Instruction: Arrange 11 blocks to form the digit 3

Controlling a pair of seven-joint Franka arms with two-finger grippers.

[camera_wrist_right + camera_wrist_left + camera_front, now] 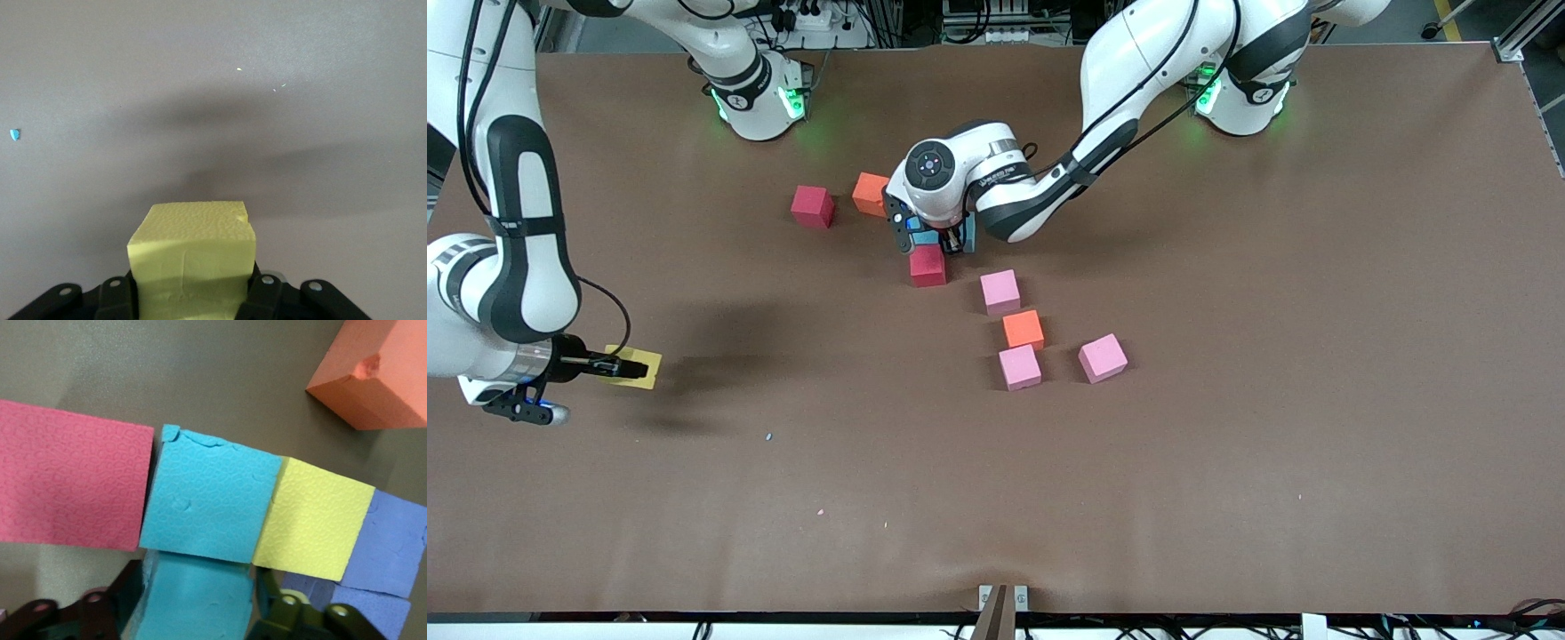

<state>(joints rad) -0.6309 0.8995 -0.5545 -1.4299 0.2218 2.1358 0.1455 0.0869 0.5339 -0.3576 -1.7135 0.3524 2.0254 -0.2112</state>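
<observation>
While the left arm reaches in from its base at the top of the front view, you see its left hand (931, 240) low over the cluster of blocks in the upper middle of the frame. In the left wrist view that left hand (193, 613) straddles the blue block (210, 500); whether it grips the block or has let go, you cannot tell.

- The blue block sits in a tight row: dark red block (70, 490) against one side, row yellow block (313, 520) against the other, then the purple block (393, 543) touching that yellow one.
- The upper orange block (380, 370) lies apart from the row, near its purple end.
- In the front view the lone red block (812, 206) sits just beside the upper orange block, toward the right arm's end.
- At frame centre, pink block one (1000, 292), the lower orange block (1023, 329) and pink block two (1019, 366) form a close column running toward the front camera.
- Pink block three (1103, 357) lies near pink block two, toward the left arm's end, rotated.

The right hand (618, 366) is over the counter (1227, 489) at the right arm's end, mid-height in the frame, clamped on the held yellow block (193, 257), well apart from the others.
</observation>
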